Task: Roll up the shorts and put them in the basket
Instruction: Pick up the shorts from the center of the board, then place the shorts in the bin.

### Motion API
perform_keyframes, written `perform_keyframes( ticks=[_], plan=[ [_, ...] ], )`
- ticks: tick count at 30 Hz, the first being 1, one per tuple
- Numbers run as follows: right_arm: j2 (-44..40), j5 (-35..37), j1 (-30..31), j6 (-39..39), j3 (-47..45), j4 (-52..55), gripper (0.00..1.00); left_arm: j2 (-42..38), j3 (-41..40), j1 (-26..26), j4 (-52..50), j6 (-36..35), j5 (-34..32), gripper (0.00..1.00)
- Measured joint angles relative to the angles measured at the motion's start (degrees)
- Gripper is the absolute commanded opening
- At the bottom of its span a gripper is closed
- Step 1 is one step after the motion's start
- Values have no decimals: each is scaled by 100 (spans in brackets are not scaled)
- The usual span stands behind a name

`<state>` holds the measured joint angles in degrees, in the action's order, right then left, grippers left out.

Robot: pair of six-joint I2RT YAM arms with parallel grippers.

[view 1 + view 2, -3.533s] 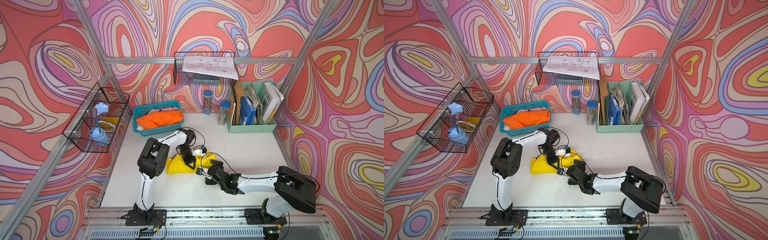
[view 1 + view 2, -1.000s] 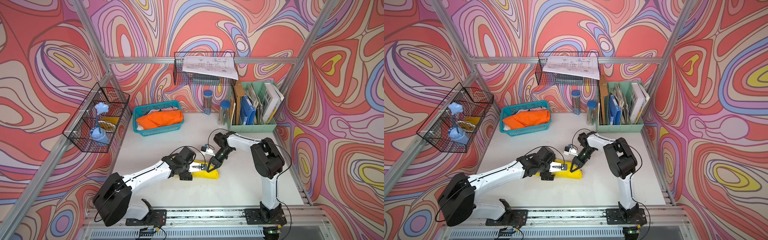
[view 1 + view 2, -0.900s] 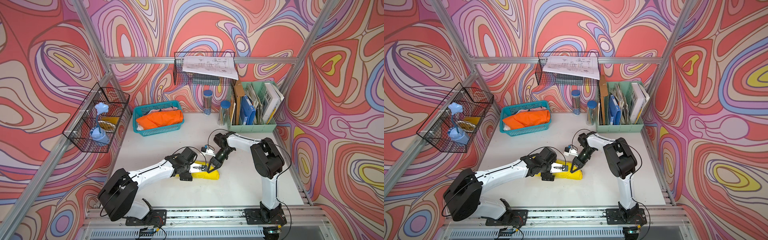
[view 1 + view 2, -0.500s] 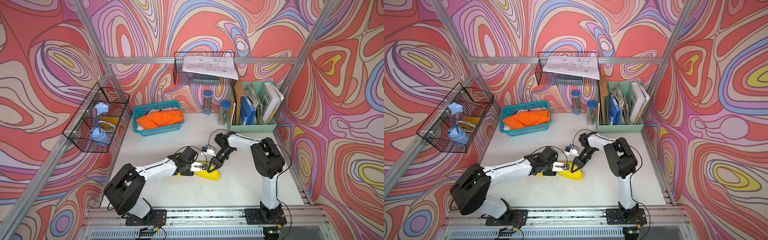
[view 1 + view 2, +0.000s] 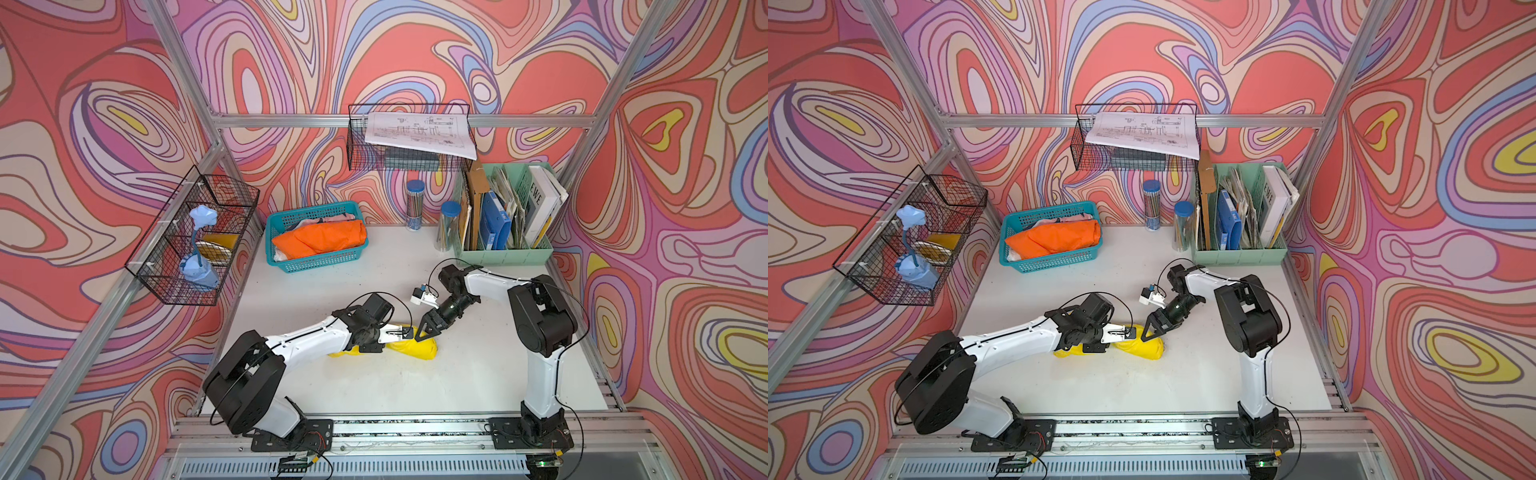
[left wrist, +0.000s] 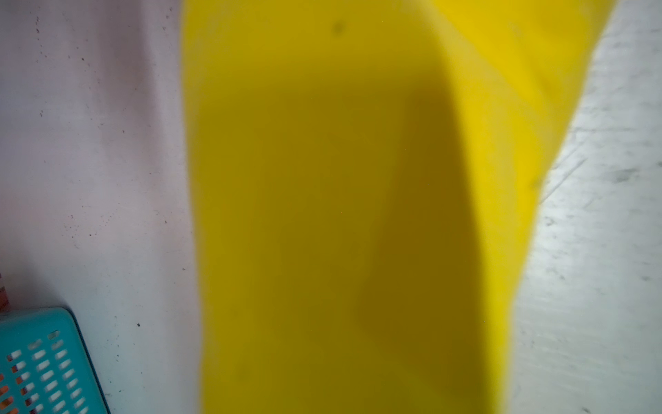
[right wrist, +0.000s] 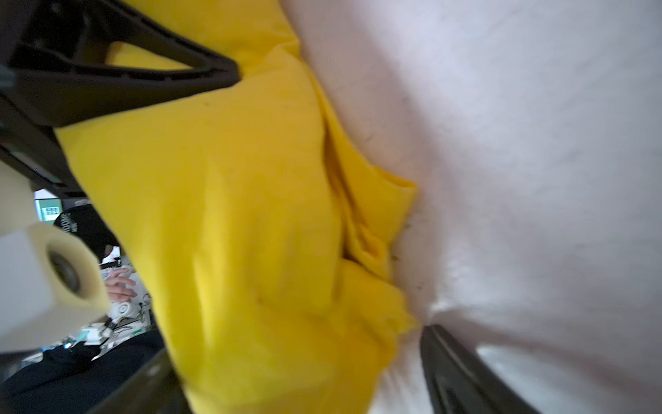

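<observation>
At tabletop (image 5: 374,386) centre, right hand (image 5: 424,334) sat wide open straddling the shorts (image 5: 422,351), holding nothing. Left hand (image 5: 406,332) was against them; grip unclear.

Surface: white flat tabletop (image 5: 457,374), scuffed. On it: bright yellow fabric shorts (image 5: 419,352) bunched mid, teal plastic mesh basket (image 5: 316,262) rear L, green file organiser (image 5: 507,255) + 2 clear blue-capped tubes (image 5: 414,205) rear R.

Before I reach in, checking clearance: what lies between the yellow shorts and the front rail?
Bare table, from yellow shorts to front rail, in both top views.
</observation>
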<state>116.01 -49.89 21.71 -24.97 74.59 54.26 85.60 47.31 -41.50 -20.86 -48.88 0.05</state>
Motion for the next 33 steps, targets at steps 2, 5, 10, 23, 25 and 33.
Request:
perform_keyframes(
  ticks=[2, 5, 10, 23, 25, 33],
  plan=[
    [-83, 125, -109, 223, -33, -170, 98, 2, 7, 20, -37, 72, 0, 0],
    [-328, 302, -256, 592, -258, -498, 98, 4, 81, 28, -57, 138, -33, 0],
    [-1362, 1102, -785, 1158, -831, -1169, 98, -66, 404, 393, -238, 238, -92, 0],
    [-2671, 2361, -992, 1646, -1405, -2232, 98, -210, 2776, 1930, 442, -155, -953, 0],
    [-2673, 2378, -990, 1670, -1471, -2258, 98, 96, 3069, 2170, 804, -348, -1115, 0],
    [-2977, 2426, -990, 1670, -1836, -2258, 98, 1871, 3687, 3254, 1834, -737, -1215, 0]
  ],
)
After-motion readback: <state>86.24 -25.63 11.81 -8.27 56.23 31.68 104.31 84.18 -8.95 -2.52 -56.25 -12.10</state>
